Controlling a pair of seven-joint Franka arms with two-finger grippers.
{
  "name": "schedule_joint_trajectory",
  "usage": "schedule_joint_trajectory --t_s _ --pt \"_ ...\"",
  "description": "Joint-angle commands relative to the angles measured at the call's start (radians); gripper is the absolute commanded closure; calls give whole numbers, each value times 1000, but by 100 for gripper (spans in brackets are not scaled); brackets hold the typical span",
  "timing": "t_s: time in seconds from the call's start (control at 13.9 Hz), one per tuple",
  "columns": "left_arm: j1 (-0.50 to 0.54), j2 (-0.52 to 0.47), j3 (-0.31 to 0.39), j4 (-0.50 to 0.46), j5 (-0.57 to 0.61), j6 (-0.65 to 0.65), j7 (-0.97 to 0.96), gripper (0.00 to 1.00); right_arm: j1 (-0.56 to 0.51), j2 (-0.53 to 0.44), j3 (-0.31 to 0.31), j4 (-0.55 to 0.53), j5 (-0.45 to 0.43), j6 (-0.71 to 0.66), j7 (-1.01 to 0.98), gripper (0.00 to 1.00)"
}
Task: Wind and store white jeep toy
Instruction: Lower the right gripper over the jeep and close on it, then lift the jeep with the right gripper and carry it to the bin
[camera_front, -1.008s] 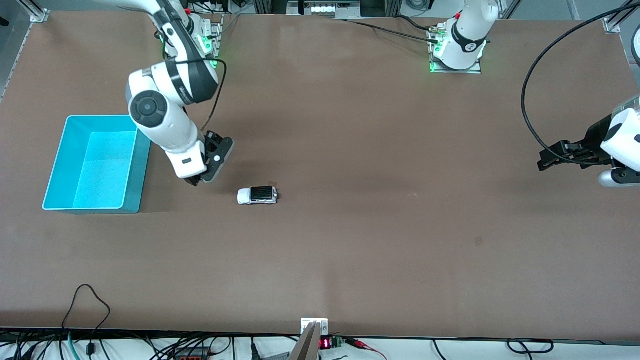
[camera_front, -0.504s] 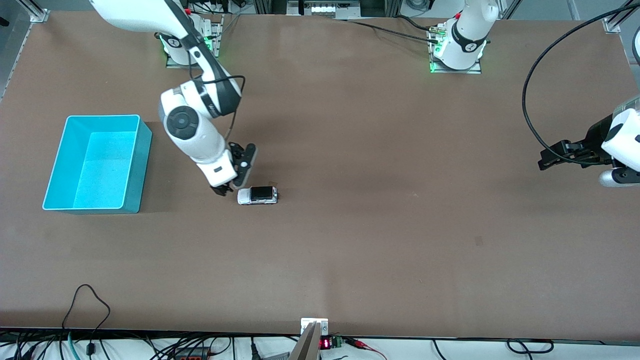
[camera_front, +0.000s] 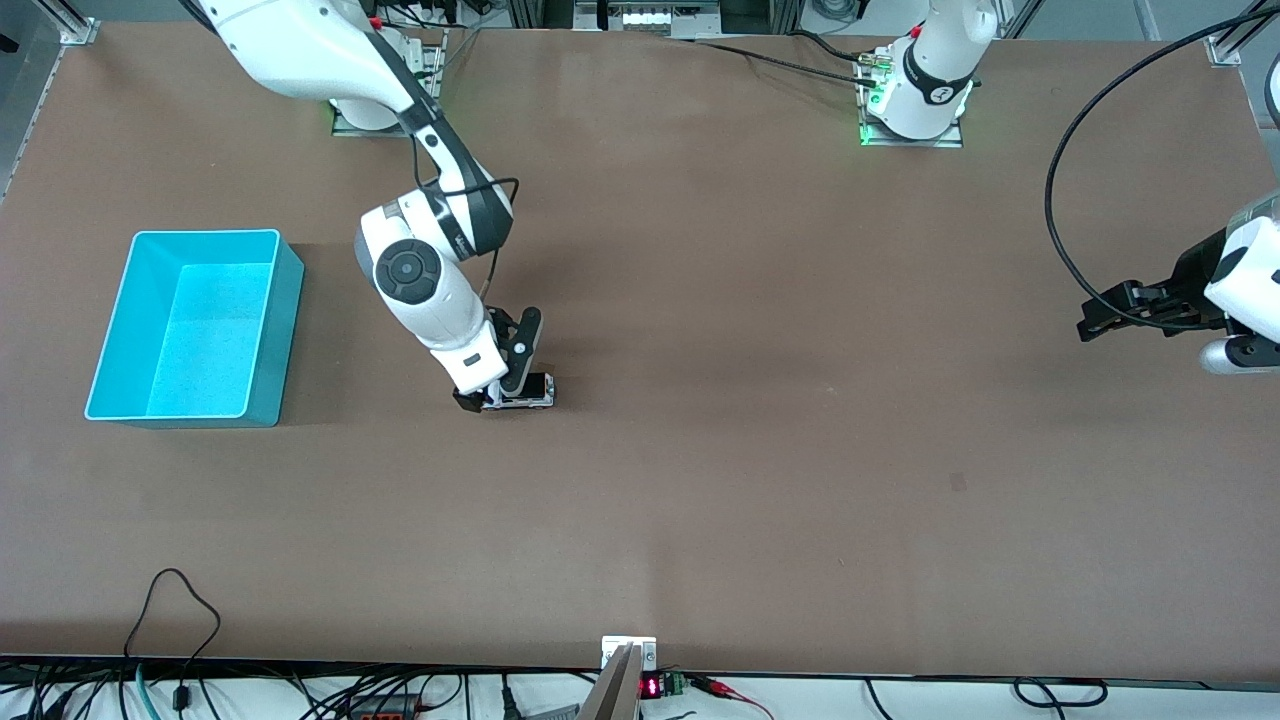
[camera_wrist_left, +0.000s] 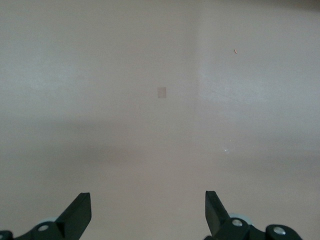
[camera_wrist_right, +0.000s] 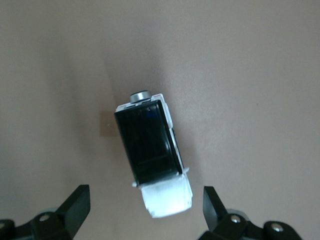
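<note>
Hovering just over the white jeep toy (camera_front: 522, 392), my right hand (camera_front: 497, 388) has its fingers spread wide and grips nothing. From my wrist, the jeep (camera_wrist_right: 153, 159) lies between the fingertips, its long axis askew to the line joining them, so I judge a slight twist must come first. It sits on the counter (camera_front: 760, 420) between the arms' ends, well apart from the one turquoise bin (camera_front: 270, 330). One jeep. My left hand (camera_front: 1105, 318) waits, spread and empty.

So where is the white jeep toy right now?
The white jeep toy sits on the table, beside the turquoise bin toward the right arm's end, directly under the open right gripper.
</note>
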Motion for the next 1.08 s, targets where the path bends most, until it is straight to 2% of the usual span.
schedule_joint_trajectory --t_s 0.0,0.5,0.58,0.65,0.94,1.01 --pt "-7 -18 9 -14 -12 7 11 0 30 50 -29 24 -28 73 -45 0" --pt "-7 -17 9 -17 -10 21 11 0 36 88 -37 24 -48 123 -70 0" --pt "-7 -17 9 -17 -10 21 11 0 41 91 -37 24 -60 129 -70 6" --pt "-7 -18 9 -25 -10 21 11 0 47 91 -37 24 -65 129 -68 15" --pt "-6 -17 11 -29 -10 36 11 0 48 90 -37 24 -61 129 -54 73" --pt "-6 -17 11 -29 -10 36 11 0 50 88 -37 24 -55 127 -45 83"
